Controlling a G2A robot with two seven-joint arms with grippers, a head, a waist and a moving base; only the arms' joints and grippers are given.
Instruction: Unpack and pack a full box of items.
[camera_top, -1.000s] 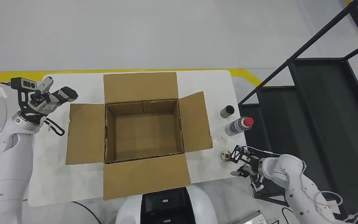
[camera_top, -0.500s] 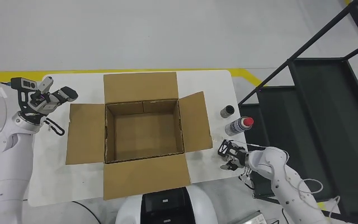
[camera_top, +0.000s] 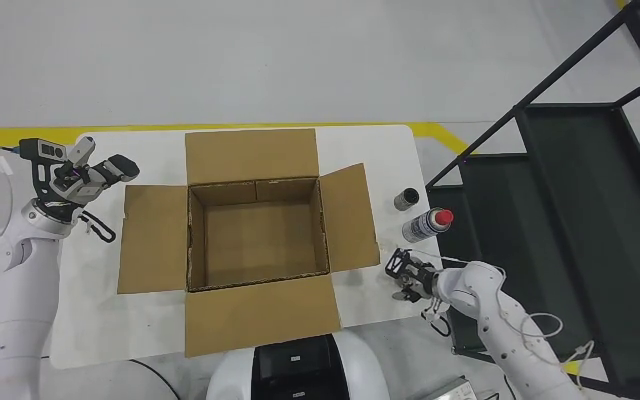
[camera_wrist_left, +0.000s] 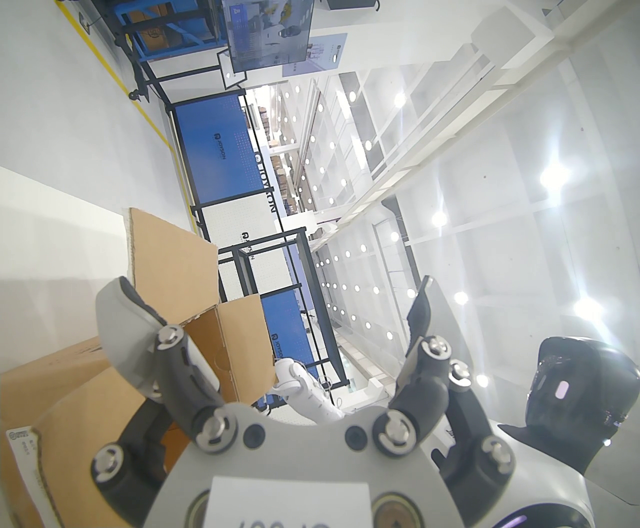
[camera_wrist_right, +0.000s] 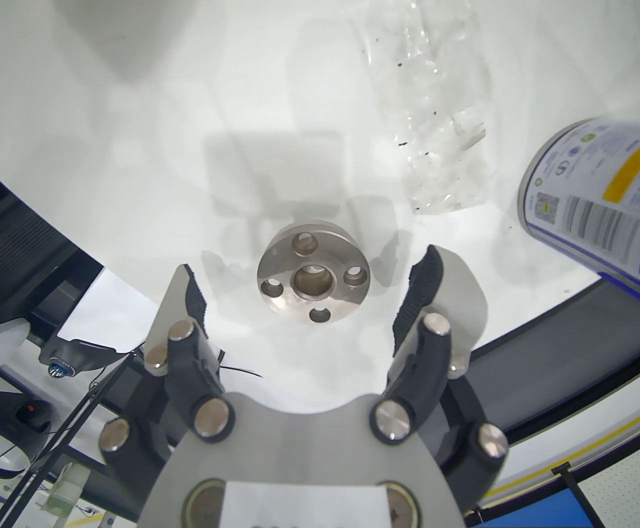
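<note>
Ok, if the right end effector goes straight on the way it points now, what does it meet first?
Most likely the round silver metal flange with bolt holes, lying flat on the white table and centred in front of the open right end effector. How much gap is left is unclear.

Left tool (camera_wrist_left: 270, 300), spread wide and empty, near the cardboard box (camera_wrist_left: 75, 395) with flaps out.
</note>
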